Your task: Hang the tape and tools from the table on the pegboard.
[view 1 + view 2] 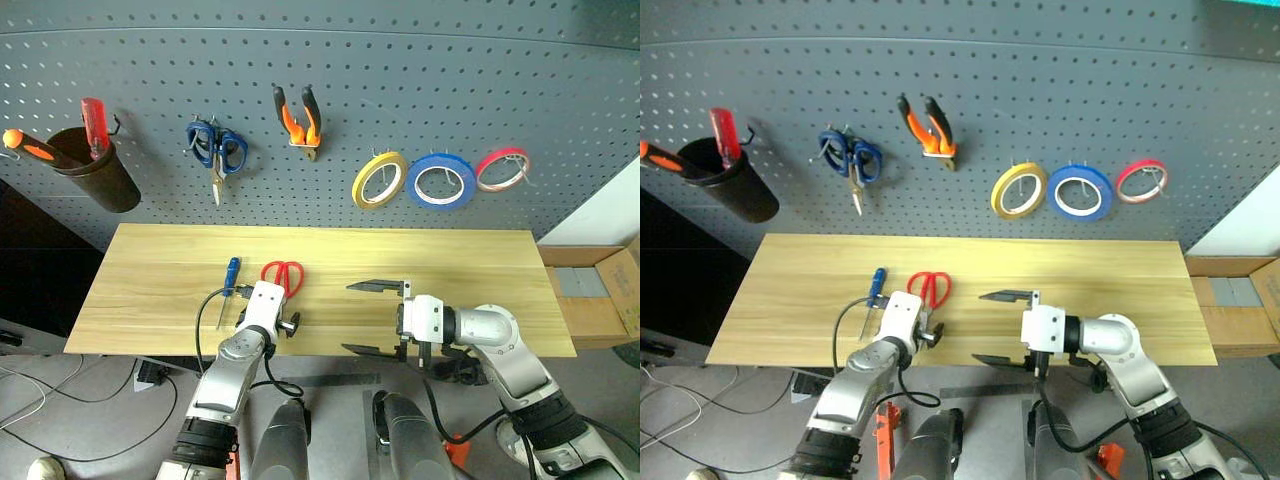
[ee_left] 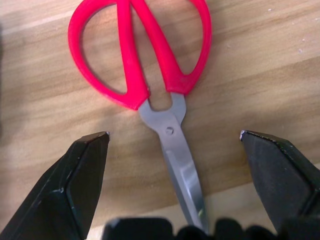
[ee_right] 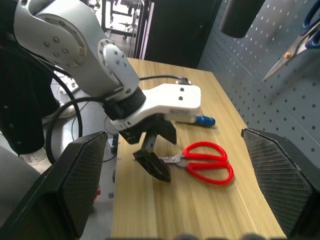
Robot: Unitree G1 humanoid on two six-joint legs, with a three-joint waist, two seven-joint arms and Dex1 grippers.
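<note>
A: Across the middle of the head view: light wood bench [image 1: 480,270], plank grain, w/ dark grey pegboard [image 1: 400,80] filling the top. Grey floor and cables bottom left, cardboard box [image 1: 600,290] at right edge.

B: What's on the board?

A: Orange-and-black pliers [image 1: 298,118] upper centre, yellow tape [image 1: 378,180] right of centre beside blue roll [image 1: 441,181] and red ring [image 1: 502,169]. Blue scissors [image 1: 217,152] and a black cup [image 1: 95,168] w/ screwdrivers upper left.

B: Red scissors?

A: Red scissors [image 2: 150,75] flat on bench, lower centre-left. Long axis runs front-to-back: handles toward the pegboard, blades toward the bench's near edge. Blue-handled screwdriver [image 1: 229,285] just left of them.

B: Vs. the grippers?

A: Left gripper [image 2: 175,150] right over them, fingers [image 2: 85,170] spread wide either side of the pivot, blades running between; holds nothing. Right gripper [image 1: 378,318] lower centre, well apart to the right, fully open, empty, pointing left.
</note>
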